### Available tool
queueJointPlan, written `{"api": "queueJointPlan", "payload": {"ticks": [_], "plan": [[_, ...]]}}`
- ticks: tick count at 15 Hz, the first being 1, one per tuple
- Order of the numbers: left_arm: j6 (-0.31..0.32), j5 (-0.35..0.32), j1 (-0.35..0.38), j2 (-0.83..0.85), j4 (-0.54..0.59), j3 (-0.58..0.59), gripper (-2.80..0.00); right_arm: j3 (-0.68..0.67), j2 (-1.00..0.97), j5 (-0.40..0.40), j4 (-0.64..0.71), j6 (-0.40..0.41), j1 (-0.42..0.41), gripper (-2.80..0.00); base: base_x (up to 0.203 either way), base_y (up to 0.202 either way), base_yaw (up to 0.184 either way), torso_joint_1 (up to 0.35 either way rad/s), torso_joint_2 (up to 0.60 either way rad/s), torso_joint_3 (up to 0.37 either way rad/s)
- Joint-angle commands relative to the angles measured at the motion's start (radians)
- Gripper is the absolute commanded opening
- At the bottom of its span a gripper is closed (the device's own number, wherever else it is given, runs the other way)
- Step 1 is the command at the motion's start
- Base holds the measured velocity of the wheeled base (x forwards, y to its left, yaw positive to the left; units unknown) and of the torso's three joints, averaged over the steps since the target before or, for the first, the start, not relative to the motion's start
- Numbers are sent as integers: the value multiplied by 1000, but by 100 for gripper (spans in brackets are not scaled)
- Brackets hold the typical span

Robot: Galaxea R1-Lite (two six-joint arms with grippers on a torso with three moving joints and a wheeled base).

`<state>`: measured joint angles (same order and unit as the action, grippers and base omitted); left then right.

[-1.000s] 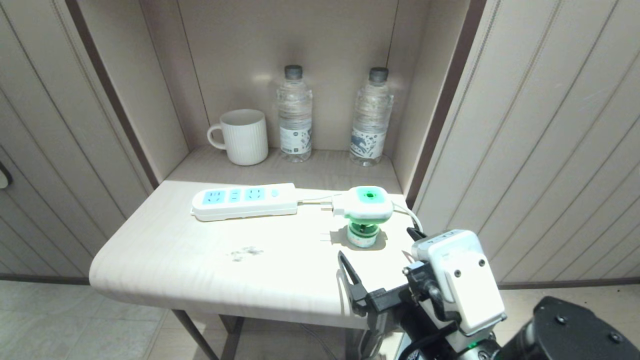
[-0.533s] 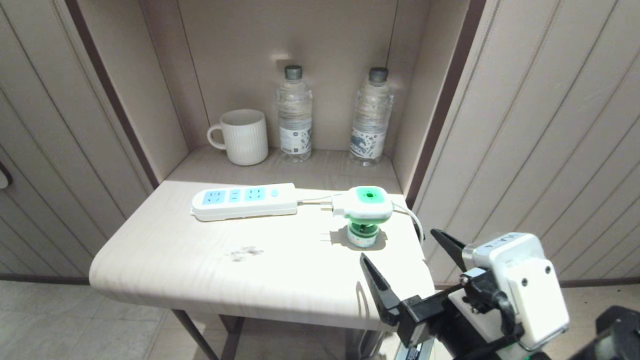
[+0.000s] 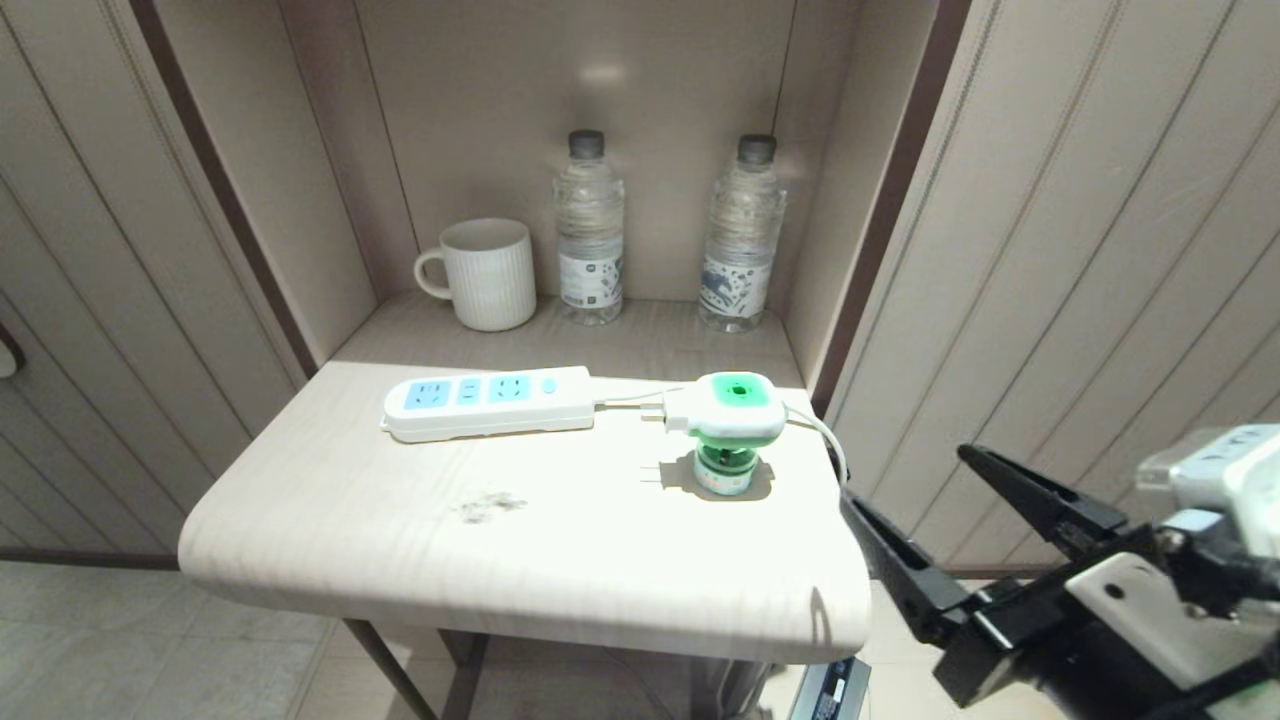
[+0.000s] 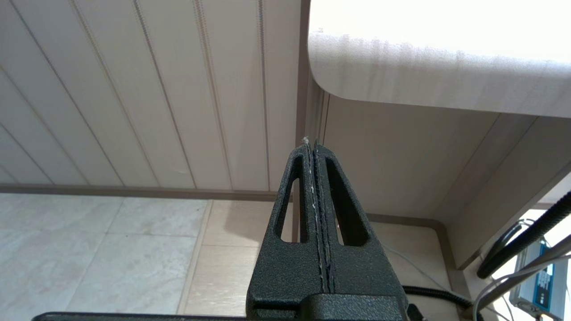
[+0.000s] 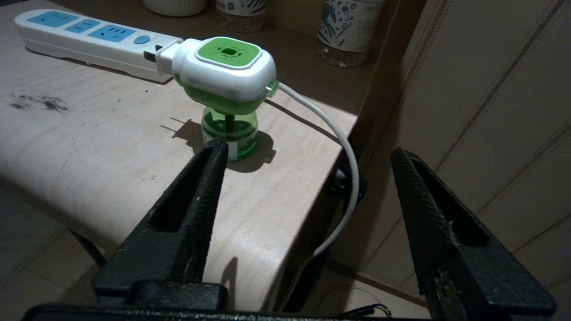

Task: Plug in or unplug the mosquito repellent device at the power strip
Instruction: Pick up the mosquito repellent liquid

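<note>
Green-and-white mosquito repellent device (image 3: 728, 425) stands upright on its bottle, unplugged, prongs pointing left, just beside the cord end of the white power strip (image 3: 490, 402), sockets empty.

The right gripper (image 3: 905, 475) has moved off the table (image 3: 400, 540) to its right side, fingers apart.

Device (image 3: 727, 425) right of power strip (image 3: 490, 401)
</note>
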<state>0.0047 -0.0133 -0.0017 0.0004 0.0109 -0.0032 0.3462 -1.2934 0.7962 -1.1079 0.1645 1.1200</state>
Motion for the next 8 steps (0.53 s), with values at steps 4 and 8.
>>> {"api": "queueJointPlan", "payload": {"ticks": [4, 8], "plan": [[0, -1, 0, 1, 0, 0, -280, 105, 268, 4, 345, -5, -61, -280, 0, 0, 0, 0, 0, 0], [0, -1, 0, 1, 0, 0, -280, 389, 363, 4, 847, -86, -179, -280, 0, 0, 0, 0, 0, 0]]}}
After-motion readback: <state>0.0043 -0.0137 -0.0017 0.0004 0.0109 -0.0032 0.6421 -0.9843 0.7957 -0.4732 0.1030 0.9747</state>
